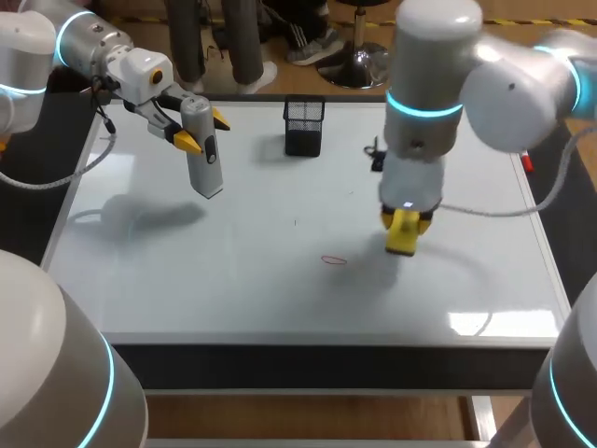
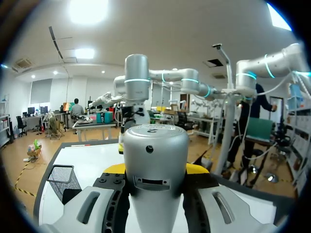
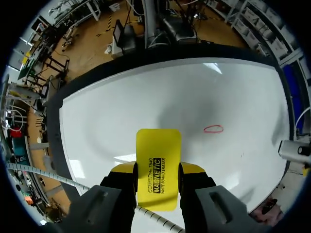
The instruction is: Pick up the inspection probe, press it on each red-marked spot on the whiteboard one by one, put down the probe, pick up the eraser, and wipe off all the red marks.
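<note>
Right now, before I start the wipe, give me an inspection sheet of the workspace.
Surface: whiteboard, one red mark showing.
Job's things: probe held off the board; eraser low, beside the mark.
Clutter: black mesh holder; red item, too small to identify.
Claws: left claw shut on probe; right claw shut on eraser.
Cables: grey cable off the left arm, another off the right.
Surroundings: person and stool just past the far edge.
</note>
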Action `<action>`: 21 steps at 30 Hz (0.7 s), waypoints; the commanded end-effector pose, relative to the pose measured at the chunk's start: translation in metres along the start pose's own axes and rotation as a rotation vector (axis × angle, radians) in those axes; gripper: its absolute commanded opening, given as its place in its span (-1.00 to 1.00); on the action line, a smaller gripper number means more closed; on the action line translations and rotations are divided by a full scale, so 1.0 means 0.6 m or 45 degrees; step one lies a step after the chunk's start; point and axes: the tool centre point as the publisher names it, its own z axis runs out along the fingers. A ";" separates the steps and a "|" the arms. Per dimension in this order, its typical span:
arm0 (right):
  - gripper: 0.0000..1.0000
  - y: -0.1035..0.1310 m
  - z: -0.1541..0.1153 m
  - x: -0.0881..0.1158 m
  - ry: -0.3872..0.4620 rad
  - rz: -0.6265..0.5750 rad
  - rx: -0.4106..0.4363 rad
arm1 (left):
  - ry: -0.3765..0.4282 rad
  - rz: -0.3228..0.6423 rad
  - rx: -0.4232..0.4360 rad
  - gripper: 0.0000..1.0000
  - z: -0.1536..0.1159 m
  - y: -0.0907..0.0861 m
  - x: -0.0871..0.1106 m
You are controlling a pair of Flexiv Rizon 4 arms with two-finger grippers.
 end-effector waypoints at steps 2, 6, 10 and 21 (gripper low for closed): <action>-1.00 0.042 -0.001 -0.042 0.008 -0.074 0.065 | 0.005 -0.002 0.000 -1.00 -0.002 -0.001 -0.002; -1.00 0.065 0.005 -0.081 -0.013 -0.146 0.040 | 0.005 -0.002 0.000 -1.00 -0.002 -0.001 -0.002; -1.00 0.083 0.017 -0.122 -0.014 -0.227 0.016 | 0.005 -0.002 0.000 -1.00 -0.002 -0.001 -0.002; -1.00 0.100 0.036 -0.206 -0.067 -0.357 -0.009 | 0.005 -0.002 0.000 -1.00 -0.002 -0.001 -0.002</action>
